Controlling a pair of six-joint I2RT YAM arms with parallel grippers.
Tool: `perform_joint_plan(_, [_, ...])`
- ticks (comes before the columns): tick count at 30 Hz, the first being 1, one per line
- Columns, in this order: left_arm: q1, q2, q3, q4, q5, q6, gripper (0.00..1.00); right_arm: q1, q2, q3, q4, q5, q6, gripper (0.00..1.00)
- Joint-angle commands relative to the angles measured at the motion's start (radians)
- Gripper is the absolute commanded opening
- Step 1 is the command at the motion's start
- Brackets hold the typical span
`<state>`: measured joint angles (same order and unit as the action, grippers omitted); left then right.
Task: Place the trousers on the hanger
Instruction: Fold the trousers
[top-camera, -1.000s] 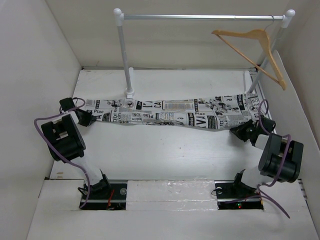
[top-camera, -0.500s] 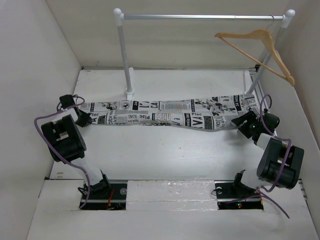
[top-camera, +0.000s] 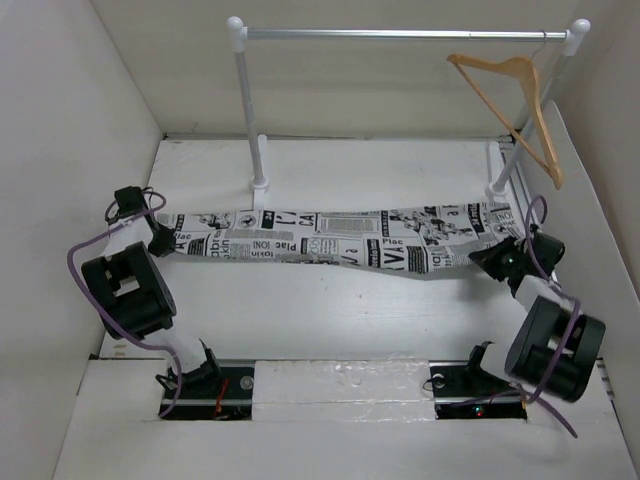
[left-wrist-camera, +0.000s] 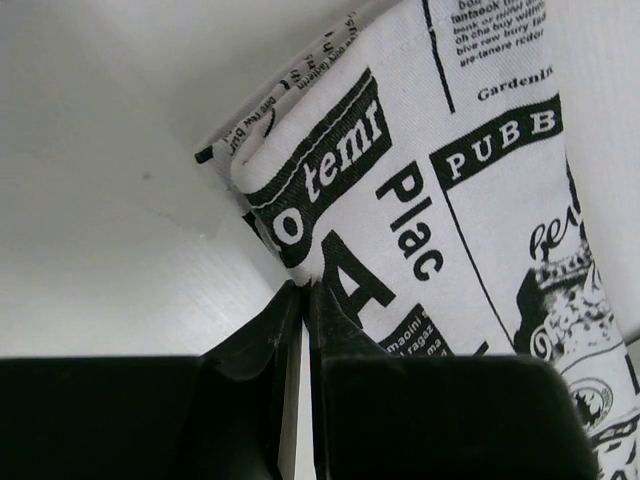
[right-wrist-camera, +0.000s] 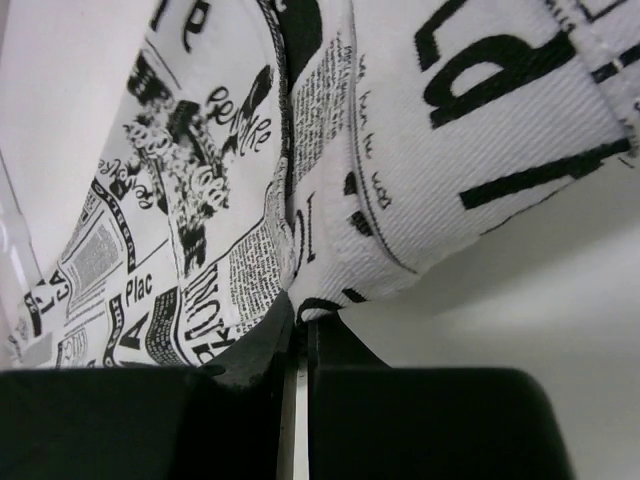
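Observation:
The trousers (top-camera: 335, 235), white with black newsprint, are stretched in a long band between both arms, above the table. My left gripper (top-camera: 162, 240) is shut on their left end; in the left wrist view (left-wrist-camera: 305, 290) the cloth (left-wrist-camera: 440, 200) is pinched between the black fingers. My right gripper (top-camera: 497, 258) is shut on their right end, seen close in the right wrist view (right-wrist-camera: 298, 310), with the cloth (right-wrist-camera: 420, 150) bunched above the fingers. The tan wooden hanger (top-camera: 510, 100) hangs by its hook from the right end of the silver rail (top-camera: 400, 34), well above and behind my right gripper.
The rail stands on two white posts, one at the back left (top-camera: 250, 110) and one at the back right (top-camera: 520, 130). White walls close in on the left (top-camera: 70, 150) and right (top-camera: 610, 200). The trousers run just in front of the post bases.
Both grippers moved slightly outward and up, lifting the trousers a little. The hanger has swung on the rail and turned more edge-on.

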<state>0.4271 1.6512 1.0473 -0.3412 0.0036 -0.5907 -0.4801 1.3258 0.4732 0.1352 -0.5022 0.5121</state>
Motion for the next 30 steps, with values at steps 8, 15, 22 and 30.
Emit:
perform_joint_plan(8, [0.019,-0.174,-0.056,-0.165,-0.301,0.029,0.0,-0.206,-0.404,-0.041,-0.504,-0.04,-0.326,0.29])
perform_joint_plan(15, [-0.003,-0.229,0.074,-0.246,-0.118,-0.064,0.42,-0.267,-0.338,0.053,-0.675,-0.11,-0.449,0.79])
perform_joint_plan(22, [-0.369,-0.292,0.036,-0.006,0.176,-0.005,0.35,-0.426,-0.235,0.042,-0.504,-0.104,-0.292,0.82])
perform_joint_plan(30, [-0.804,-0.281,-0.035,0.083,0.156,-0.024,0.2,-0.413,-0.185,-0.041,-0.194,0.001,-0.115,0.85])
